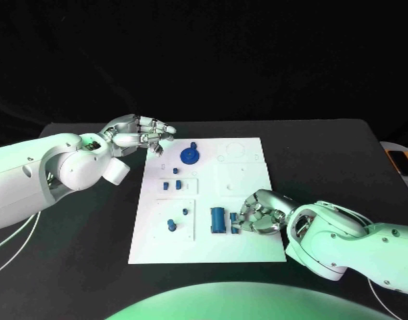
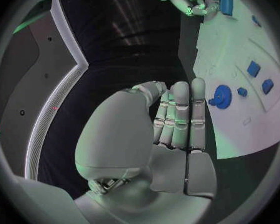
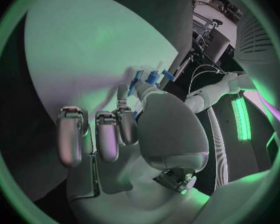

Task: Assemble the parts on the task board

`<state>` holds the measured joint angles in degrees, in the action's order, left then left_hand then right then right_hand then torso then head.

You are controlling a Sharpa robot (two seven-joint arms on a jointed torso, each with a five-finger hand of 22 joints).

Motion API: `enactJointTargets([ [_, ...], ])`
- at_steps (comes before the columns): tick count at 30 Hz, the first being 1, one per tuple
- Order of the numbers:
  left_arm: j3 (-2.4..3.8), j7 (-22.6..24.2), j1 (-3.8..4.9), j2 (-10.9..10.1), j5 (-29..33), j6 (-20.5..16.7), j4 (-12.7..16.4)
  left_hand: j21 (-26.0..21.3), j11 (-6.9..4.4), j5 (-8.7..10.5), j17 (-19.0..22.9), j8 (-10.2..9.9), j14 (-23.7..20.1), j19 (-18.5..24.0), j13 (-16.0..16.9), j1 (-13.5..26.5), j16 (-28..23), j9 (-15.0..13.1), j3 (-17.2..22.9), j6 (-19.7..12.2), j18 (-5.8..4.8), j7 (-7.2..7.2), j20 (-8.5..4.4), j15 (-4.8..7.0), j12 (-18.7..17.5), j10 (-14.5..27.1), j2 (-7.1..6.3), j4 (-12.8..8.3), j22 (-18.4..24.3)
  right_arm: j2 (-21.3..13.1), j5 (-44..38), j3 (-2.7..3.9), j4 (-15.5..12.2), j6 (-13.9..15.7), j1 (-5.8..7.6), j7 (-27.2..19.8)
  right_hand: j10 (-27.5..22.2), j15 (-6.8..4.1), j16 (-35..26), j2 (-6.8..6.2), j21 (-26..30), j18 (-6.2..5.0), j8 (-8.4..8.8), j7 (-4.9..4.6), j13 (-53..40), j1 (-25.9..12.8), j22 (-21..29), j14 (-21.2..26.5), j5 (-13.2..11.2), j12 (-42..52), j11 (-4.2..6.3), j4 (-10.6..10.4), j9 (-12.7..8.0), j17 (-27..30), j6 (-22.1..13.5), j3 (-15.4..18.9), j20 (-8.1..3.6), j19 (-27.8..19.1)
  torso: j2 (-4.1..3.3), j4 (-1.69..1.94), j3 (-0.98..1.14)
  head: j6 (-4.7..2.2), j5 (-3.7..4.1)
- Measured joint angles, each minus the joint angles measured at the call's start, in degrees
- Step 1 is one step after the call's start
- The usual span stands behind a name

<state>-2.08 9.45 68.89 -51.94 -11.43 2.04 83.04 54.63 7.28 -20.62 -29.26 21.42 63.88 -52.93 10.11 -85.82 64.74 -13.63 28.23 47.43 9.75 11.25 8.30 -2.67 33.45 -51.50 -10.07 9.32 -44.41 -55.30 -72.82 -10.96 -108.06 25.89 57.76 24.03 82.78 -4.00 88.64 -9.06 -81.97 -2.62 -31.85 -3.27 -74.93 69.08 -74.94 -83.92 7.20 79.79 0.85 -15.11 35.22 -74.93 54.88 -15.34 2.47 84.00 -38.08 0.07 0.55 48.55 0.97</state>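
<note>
Right hand (image 1: 259, 215) hovering over the near right part of the task board (image 1: 247, 253), fingers gathered beside the upright blue cylinder (image 1: 217, 219); contact looks likely, yet a true pinch cannot be told from the head view, and in the right wrist view the fingers (image 3: 124, 124) curl toward a small cluster of blue pieces (image 3: 151, 78) with the grasp itself hidden. Left hand (image 1: 139, 133) hovering off the board's far left corner, fingers part open on nothing — empty, idle, just beside the blue gear (image 1: 191, 155) but apart from it; same in the left wrist view, fingers (image 2: 180, 115) part open with the gear (image 2: 222, 95) beyond them on the white plate. Other parts lying loose: two small blue blocks (image 1: 173, 183) mid-board, a small blue peg (image 1: 171, 225) and a smaller one (image 1: 185, 213) in the near left recess. Step in hand, by judgement: securing the cylinder for seating in its place. To do it well — settle the fingertips on opposite sides low on the body, keep it upright, lift straight so it clears the neighbouring piece without tipping it, then lower square to the socket instead of pushing at an angle. Main risk: the cylinder toppling or skidding on the smooth plate under a one-sided push. Left hand best kept clear of the gear until needed
</note>
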Motion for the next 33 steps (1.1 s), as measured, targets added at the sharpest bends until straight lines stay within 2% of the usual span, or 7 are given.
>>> enactJointTargets([
  [8,-0.08,0.11,-0.03,0.13,0.00,-0.15,-0.10,0.00,0.00,0.00,0.08,0.00,0.00,0.00,-0.02,0.00,-0.01,0.04,0.00,-0.04,-0.01,0.04,0.00,0.00,0.00,0.00,0.00,0.00,-0.05,-0.94,0.67,0.09,-0.47,2.07,1.30,-1.88,-0.26,0.00,0.00,-0.78,1.25,0.00,0.50,-0.12,0.00,-0.78,0.01,0.00,1.03,-0.73,-0.26,-1.42,-0.23,0.00,-0.12,1.95,0.00,0.00,0.04,0.02,-0.03,-0.40,0.11],
  [15,-0.72,1.28,-0.28,0.45,1.02,-1.52,-0.48,-2.66,0.60,0.00,2.03,0.00,-4.39,2.96,-0.19,2.60,-4.49,0.35,-0.64,-1.76,0.00,0.50,0.63,-0.84,0.00,1.05,-1.10,1.29,1.28,-1.60,10.33,0.19,2.46,5.02,4.89,-10.27,-2.65,0.41,-2.27,-0.29,9.26,-0.10,2.24,-1.48,0.01,-0.20,0.01,-0.09,2.89,-3.57,-1.30,-1.09,-0.89,0.01,-2.80,2.68,0.11,-0.17,0.53,0.09,-0.27,-1.53,0.12],
  [18,-1.04,2.29,-0.52,0.86,2.53,-2.83,-0.98,-6.95,0.89,0.00,4.19,0.00,-7.75,4.98,-0.79,3.73,-8.76,0.35,-2.11,-2.38,0.00,0.31,1.45,-1.51,-0.63,2.00,-2.23,2.75,3.86,-0.77,18.57,0.23,6.30,5.47,6.39,-16.75,-8.52,1.29,-5.03,1.03,18.32,-1.50,4.10,-2.75,2.89,3.68,0.02,-0.20,3.79,-10.74,-2.32,0.16,-1.59,0.13,-5.48,1.43,0.91,-3.39,0.99,0.16,-0.52,-2.61,0.34],
  [21,-1.22,3.87,-0.99,1.58,5.06,-4.97,-1.78,-12.61,1.27,0.00,7.94,1.19,-9.48,5.85,-2.53,3.22,-15.90,0.09,-2.21,-2.46,0.00,0.22,2.11,-1.88,-2.43,0.96,-1.72,3.82,7.62,1.16,27.83,0.44,11.67,5.26,7.47,-23.84,-19.65,2.56,-12.71,2.37,35.99,-5.00,5.16,-4.06,13.80,8.54,0.15,1.60,2.87,-23.99,-3.43,3.23,-1.85,9.68,-7.38,-1.85,1.92,-10.75,1.67,0.20,-0.80,-3.94,0.42],
  [24,-1.30,6.07,-1.68,2.46,8.19,-7.79,-3.00,-16.59,1.10,0.00,10.83,1.86,-9.74,6.51,-4.58,2.64,-22.49,-0.07,-2.04,-2.46,0.00,0.22,2.60,-2.15,-5.23,-0.98,-1.14,3.99,10.19,3.57,36.02,0.77,17.67,4.52,8.21,-30.07,-26.57,3.52,-22.42,1.80,52.41,-7.12,6.13,-5.12,21.94,10.41,4.31,7.40,2.45,-32.85,-4.75,5.44,-2.09,21.71,-9.67,-5.96,2.93,-18.13,2.41,0.21,-1.01,-5.31,0.28],
  [28,-1.37,9.71,-2.31,4.13,11.88,-11.86,-5.94,-21.94,1.32,0.00,13.27,2.20,-9.22,7.74,-6.41,2.26,-30.70,-0.12,-1.66,-1.60,0.00,0.41,3.41,-2.89,-9.61,-3.85,-0.76,4.36,13.61,7.19,45.08,1.21,26.18,2.82,8.89,-36.38,-30.59,5.11,-36.49,0.68,60.15,-7.15,7.70,-6.64,29.29,10.02,8.96,16.70,2.21,-39.22,-6.13,7.60,-3.87,35.07,-10.94,-11.70,4.43,-22.93,3.25,0.17,-1.13,-7.06,0.12],
  [33,-1.38,13.71,-2.77,7.14,14.82,-15.47,-10.25,-31.47,1.82,0.00,14.83,1.67,-10.81,11.04,-6.46,2.13,-39.80,0.29,-1.08,-2.10,-0.01,0.43,6.11,-4.53,-15.18,-4.34,-0.95,4.99,19.88,10.69,55.11,1.45,34.67,-0.67,9.05,-41.75,-29.46,9.12,-57.82,-1.80,71.72,-7.14,12.39,-8.21,49.56,6.83,18.61,27.72,1.66,-57.37,-9.02,10.27,-8.40,46.28,-10.21,-19.44,8.09,-32.65,4.15,0.23,-1.10,-9.18,-0.04],
])
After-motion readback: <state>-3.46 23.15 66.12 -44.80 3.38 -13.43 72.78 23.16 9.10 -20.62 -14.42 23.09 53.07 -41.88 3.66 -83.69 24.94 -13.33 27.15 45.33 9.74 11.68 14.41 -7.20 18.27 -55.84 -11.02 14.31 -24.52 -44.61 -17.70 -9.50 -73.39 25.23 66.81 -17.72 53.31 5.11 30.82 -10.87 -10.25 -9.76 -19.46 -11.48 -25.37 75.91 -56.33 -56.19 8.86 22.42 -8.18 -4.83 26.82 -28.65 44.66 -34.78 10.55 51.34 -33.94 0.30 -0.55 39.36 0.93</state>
